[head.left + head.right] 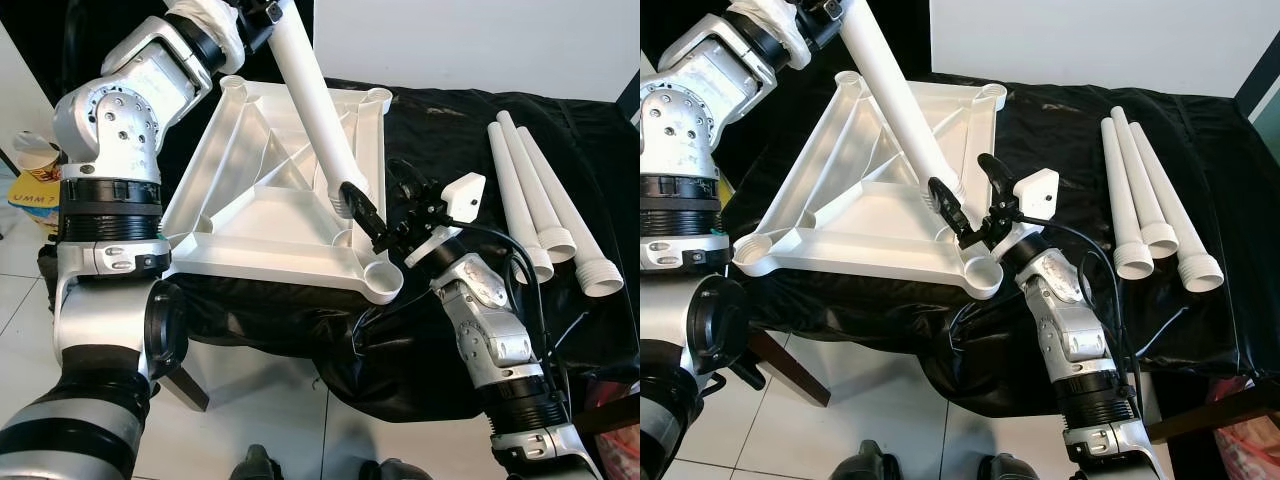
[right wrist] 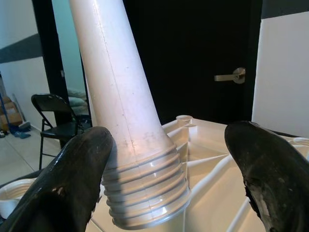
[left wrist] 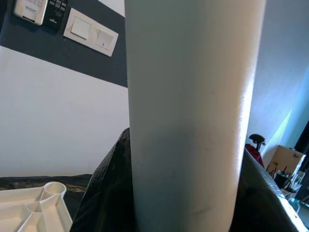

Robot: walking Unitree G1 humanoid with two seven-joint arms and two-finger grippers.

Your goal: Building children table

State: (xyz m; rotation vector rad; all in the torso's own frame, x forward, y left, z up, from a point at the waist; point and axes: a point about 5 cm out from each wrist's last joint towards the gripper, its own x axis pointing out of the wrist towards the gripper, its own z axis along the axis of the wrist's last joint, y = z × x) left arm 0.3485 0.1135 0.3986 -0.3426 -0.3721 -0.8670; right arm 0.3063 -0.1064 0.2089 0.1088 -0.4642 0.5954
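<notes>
The white table top (image 1: pixel 250 215) lies upside down on the black cloth, with round sockets at its corners. A long white leg (image 1: pixel 315 110) slants down over it. My left gripper (image 1: pixel 258 14) is shut on the leg's upper end, and the shaft (image 3: pixel 193 116) looms close in the left wrist view. The leg's threaded end (image 2: pixel 145 188) hangs just above the underside, near the front right corner socket (image 1: pixel 383 283). My right gripper (image 1: pixel 970 190) is open around that threaded end; one finger (image 2: pixel 72 179) touches it and the other (image 2: pixel 270 169) stands apart.
Three spare white legs (image 1: pixel 545 200) lie side by side on the black cloth (image 1: pixel 450 120) at the right. A yellow snack bag and a paper cup (image 1: pixel 35 170) sit at the far left. The table's front edge drops to white floor tiles (image 1: pixel 270 420).
</notes>
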